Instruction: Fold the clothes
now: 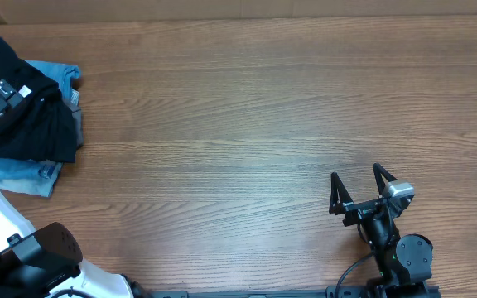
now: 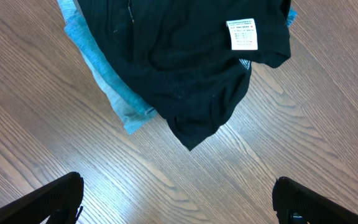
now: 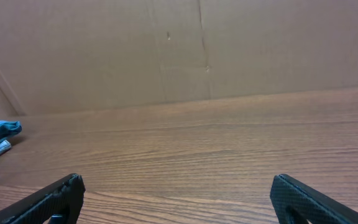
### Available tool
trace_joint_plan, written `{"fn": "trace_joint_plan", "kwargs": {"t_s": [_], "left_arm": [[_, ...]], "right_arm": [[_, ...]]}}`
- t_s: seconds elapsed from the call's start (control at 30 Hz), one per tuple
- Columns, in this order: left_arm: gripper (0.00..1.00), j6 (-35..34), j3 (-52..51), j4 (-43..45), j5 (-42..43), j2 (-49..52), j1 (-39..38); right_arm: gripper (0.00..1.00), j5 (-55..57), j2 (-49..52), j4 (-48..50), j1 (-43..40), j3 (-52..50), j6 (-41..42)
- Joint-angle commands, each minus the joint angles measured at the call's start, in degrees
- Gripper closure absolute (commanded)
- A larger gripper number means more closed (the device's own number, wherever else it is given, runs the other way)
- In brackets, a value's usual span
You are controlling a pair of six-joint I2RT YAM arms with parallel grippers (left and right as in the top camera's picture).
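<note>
Cloth first: your black T-shirt (image 1: 31, 124) lies bunched at the far left end of the table (image 1: 238, 108), heaped on top of light-blue denim pieces (image 1: 23, 175) that stick out past it on the near and far sides. From overhead the dark heap is longer from the far edge toward the near edge than it is wide, leaning a little to the right as it comes nearer. You cannot tell neck from hem in that view. In the left wrist view, a white tag (image 2: 243, 33) faces up near the top of the shirt, and one loose fold narrows to a point aimed down toward the camera, onto bare wood.

Your left fingers (image 2: 61, 199) stand spread wide apart with nothing between them, hanging over bare table just beside that pointed fold and not touching the fabric. Your right fingers (image 3: 58, 198) are also spread wide and hold nothing. They sit low over the near right part of the table, well apart from the shirt, facing a cardboard wall (image 3: 179, 50).
</note>
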Motion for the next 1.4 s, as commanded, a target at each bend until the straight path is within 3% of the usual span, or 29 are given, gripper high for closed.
{"fn": "trace_joint_plan", "kwargs": {"t_s": [0.0,0.37,0.47,0.7,0.8,0.9,1.03,1.23,1.37], "left_arm": [[0.0,-0.33,0.09,0.04,-0.33,-0.31,0.22],[0.0,-0.33,0.09,0.04,-0.33,-3.39,-1.14],[0.0,-0.33,0.09,0.04,-0.33,-8.9,-5.75],[0.0,1.36,0.07,0.24,-2.91,-23.28,-28.06],[0.0,1.36,-0.22,0.26,-2.89,-27.23,-33.29],[0.0,1.09,-3.21,0.44,-2.62,-31.39,-33.64],[0.0,-3.56,-21.64,7.34,-2.47,-42.77,-33.64],[0.0,-13.25,-55.58,31.08,-2.51,-58.9,-33.64],[0.0,-13.27,-75.6,50.99,-2.73,-65.55,-33.64]], "right_arm": [[0.0,0.57,-0.68,0.13,0.11,-0.59,0.07],[0.0,0.57,-0.68,0.15,0.11,-0.59,0.07],[0.0,0.57,-0.68,0.15,0.11,-0.59,0.07],[0.0,0.57,-0.68,0.15,0.11,-0.59,0.07],[0.0,0.57,-0.68,0.15,0.11,-0.59,0.07],[0.0,0.57,-0.68,0.15,0.11,-0.59,0.07],[0.0,0.57,-0.68,0.15,0.11,-0.59,0.07],[0.0,0.57,-0.68,0.15,0.11,-0.59,0.07],[0.0,0.57,-0.68,0.15,0.11,-0.59,0.07]]}}
